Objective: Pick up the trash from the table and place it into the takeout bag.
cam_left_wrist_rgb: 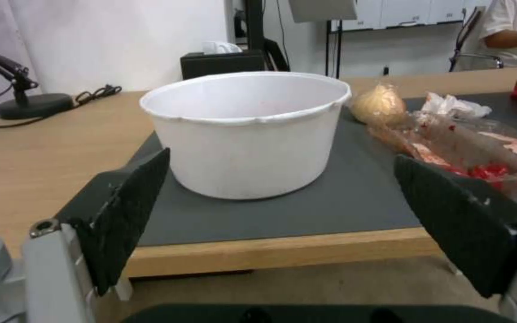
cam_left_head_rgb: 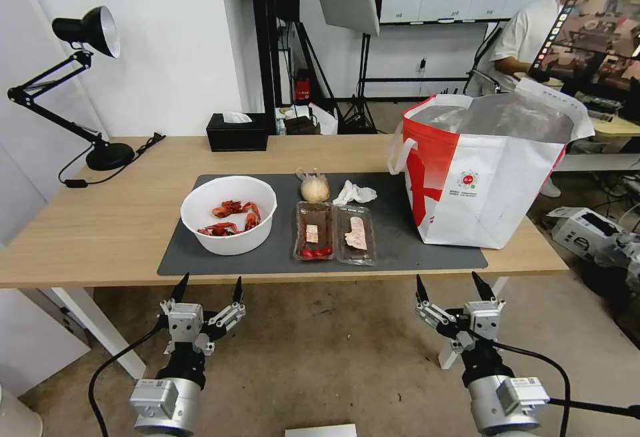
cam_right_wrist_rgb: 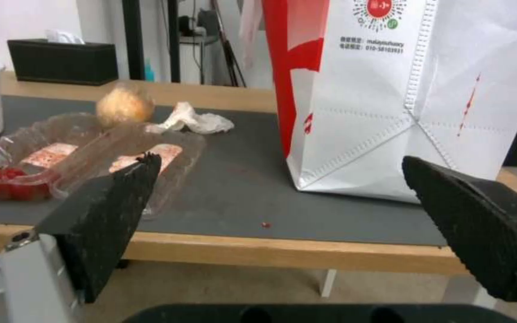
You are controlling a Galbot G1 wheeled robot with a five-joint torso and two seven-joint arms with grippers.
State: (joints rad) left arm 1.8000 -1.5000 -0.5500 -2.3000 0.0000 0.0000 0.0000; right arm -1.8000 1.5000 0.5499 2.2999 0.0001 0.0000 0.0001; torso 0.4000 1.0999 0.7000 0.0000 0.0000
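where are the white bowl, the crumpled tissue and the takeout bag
white bowl (cam_left_head_rgb: pixel 229 214), head view, on its inner wall by the shells
crumpled tissue (cam_left_head_rgb: pixel 354 192), head view, on the middle of the wad
takeout bag (cam_left_head_rgb: pixel 490 190), head view, on its white front panel

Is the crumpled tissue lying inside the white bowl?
No, the crumpled tissue lies on the grey mat, apart from the white bowl.

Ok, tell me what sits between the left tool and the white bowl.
Nothing visible. The left tool hangs open below the table's front edge, and the white bowl stands straight ahead on the grey mat, with bare mat between.
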